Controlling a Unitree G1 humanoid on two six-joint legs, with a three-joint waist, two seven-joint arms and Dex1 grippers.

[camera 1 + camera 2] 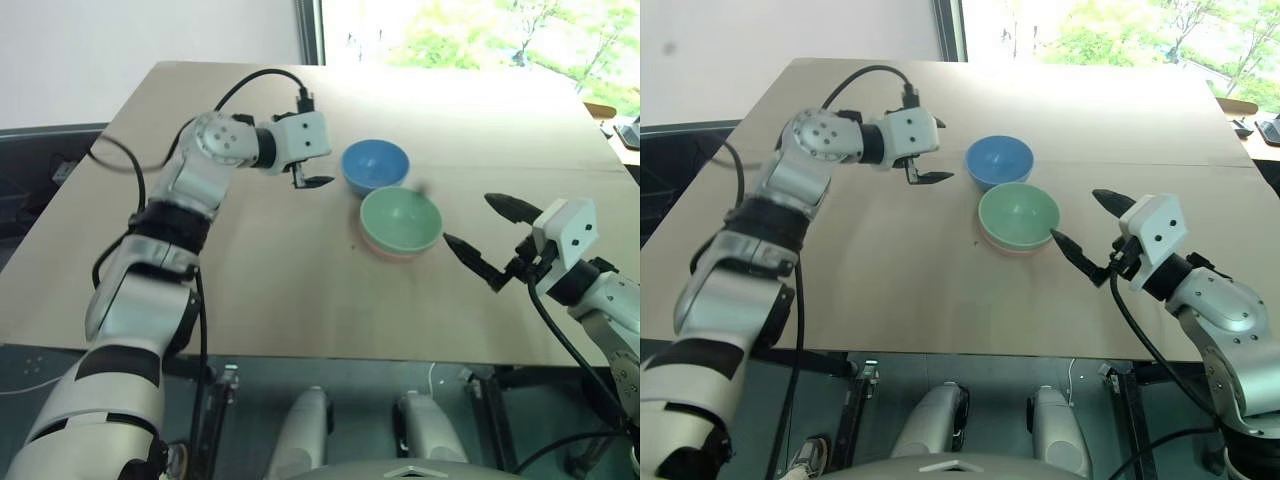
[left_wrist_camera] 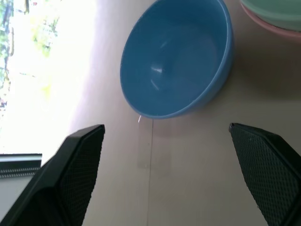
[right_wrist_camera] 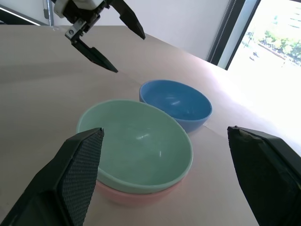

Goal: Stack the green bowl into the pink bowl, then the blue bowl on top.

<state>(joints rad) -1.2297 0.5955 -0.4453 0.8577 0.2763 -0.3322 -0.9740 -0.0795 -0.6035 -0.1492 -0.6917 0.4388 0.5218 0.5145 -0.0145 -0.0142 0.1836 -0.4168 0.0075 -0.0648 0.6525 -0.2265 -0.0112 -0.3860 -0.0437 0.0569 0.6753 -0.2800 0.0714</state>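
My right gripper (image 1: 495, 240) hangs spread and empty over the table, beside the green bowl (image 1: 402, 219) nested in the pink bowl (image 1: 392, 252). Further back, my left gripper (image 1: 312, 180), fingers apart, faces the blue bowl (image 1: 375, 163). Those bowls nearly touch; a sloppy grab could shove the stack.

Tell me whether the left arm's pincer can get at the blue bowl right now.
Probably yes. The left pincer is open and aimed at the blue bowl, with bare table between them. The green bowl nested in the pink bowl sits beside it, on the side nearer the robot.
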